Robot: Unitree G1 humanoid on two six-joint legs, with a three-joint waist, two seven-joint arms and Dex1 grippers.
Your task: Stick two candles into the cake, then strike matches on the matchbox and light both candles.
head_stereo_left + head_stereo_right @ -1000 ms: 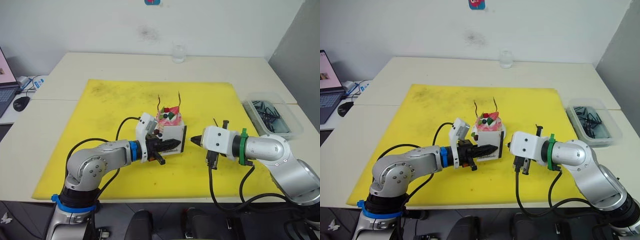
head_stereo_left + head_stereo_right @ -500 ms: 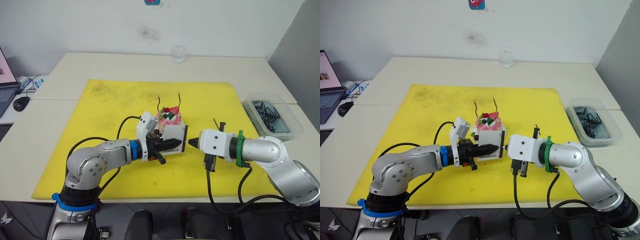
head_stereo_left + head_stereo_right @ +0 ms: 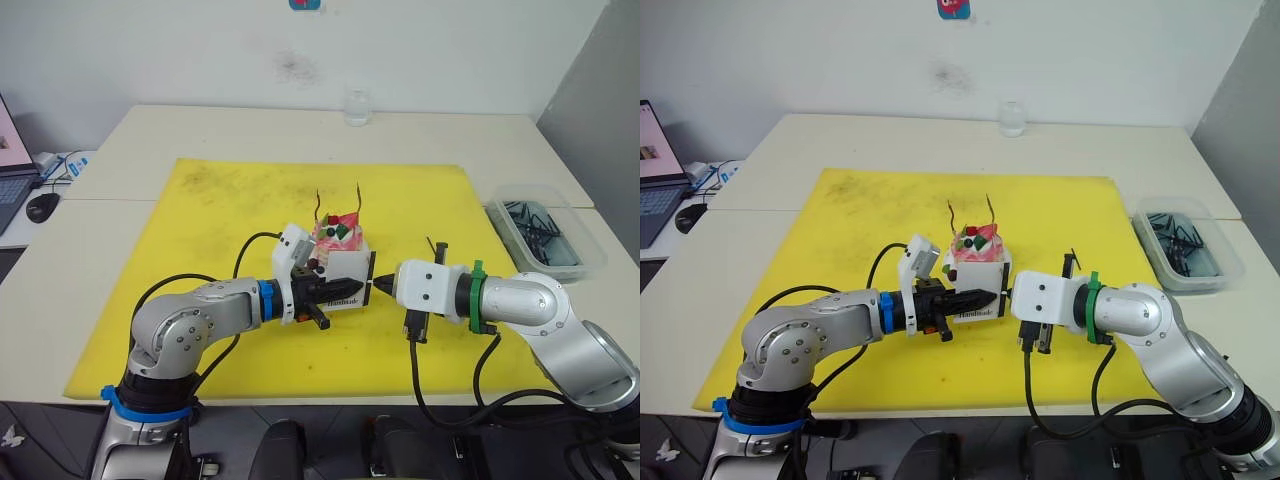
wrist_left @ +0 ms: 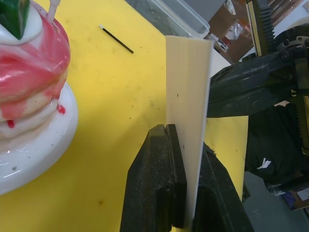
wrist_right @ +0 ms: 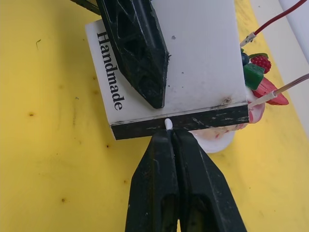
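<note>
White card and a black striking strip make up the one flat matchbox (image 5: pixel 169 77), clamped on edge by the left gripper (image 4: pixel 186 159) just in front of the cake (image 3: pixel 338 236). Two thin wavy candles (image 3: pixel 358 195) stand in that single glossy pink-and-white layered cake on its round plate. The right gripper (image 5: pixel 170 137) pinches one match (image 5: pixel 168 123), its pale tip touching the strip. A second match (image 4: pixel 116 39) lies on the yellow mat (image 3: pixel 220 215).
</note>
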